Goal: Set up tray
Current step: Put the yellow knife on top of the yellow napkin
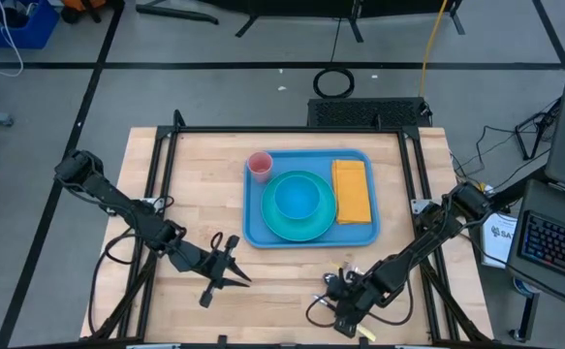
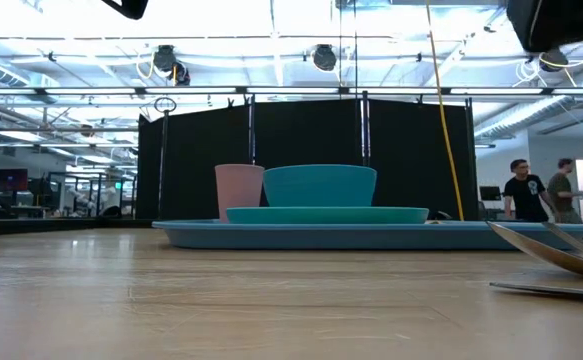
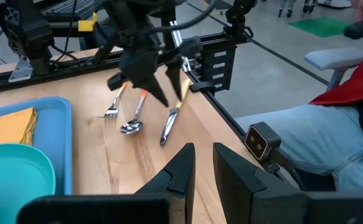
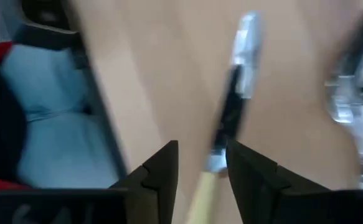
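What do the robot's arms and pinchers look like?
Both arms are black and thin, built of jointed segments, with black cables looping alongside them. The left arm ends in the left gripper, with two pointed dark fingers shaped like flat wedges. The right arm ends in the right gripper; its fingers are dark and blocky too. No markings show.

Tray [image 1: 255,229]: smooth blue plastic. Counter [image 1: 195,184]: pale matt wood planks. Napkin [image 1: 353,190]: yellow cloth. Spoon [image 3: 132,126]: glossy metal.
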Motion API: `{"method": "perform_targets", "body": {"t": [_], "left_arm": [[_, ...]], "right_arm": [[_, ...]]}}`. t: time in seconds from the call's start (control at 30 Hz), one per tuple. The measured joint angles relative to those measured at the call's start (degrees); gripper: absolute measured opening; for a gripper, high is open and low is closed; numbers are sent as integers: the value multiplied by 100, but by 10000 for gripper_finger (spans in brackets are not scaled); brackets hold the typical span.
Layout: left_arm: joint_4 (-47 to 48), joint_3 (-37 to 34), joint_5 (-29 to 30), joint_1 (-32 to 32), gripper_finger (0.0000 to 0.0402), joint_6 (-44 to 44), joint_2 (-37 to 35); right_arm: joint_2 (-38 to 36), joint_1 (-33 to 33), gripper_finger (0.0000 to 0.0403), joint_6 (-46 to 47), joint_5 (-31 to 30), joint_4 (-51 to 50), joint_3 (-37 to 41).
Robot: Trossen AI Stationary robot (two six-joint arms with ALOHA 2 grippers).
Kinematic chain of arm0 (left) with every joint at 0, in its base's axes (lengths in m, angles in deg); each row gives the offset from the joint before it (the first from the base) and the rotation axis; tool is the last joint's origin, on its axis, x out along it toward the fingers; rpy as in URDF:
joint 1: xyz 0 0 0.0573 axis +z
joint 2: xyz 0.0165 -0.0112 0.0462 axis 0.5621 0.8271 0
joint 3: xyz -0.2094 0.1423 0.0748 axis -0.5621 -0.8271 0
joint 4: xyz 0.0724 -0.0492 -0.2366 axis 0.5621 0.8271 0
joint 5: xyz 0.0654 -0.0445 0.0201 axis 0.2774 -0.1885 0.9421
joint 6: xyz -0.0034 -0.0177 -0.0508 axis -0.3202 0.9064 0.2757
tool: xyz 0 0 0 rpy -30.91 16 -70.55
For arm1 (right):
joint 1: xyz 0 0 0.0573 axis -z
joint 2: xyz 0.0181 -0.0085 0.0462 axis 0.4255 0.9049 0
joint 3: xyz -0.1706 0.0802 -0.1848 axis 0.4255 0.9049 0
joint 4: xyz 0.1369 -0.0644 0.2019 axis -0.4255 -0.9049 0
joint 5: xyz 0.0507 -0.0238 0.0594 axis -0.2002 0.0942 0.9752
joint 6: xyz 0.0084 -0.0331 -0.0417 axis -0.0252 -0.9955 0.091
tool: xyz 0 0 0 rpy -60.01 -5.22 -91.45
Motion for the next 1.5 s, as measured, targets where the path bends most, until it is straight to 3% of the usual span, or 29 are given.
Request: {"method": "perform_targets", "body": {"t": [0.2, 0.5, 1.2, 1.5], "left_arm": [[24, 0, 0, 0, 63, 11, 0], [11, 0, 0, 0, 63, 12, 0], [25, 0, 0, 0, 63, 7, 0], [53, 0, 2, 0, 63, 11, 0]], "right_arm": [[198, -120, 128, 254, 318, -66, 11], [232, -266, 128, 588, 321, -69, 11], [575, -250, 127, 586, 592, -74, -11], [586, -251, 85, 356, 365, -302, -5]]}}
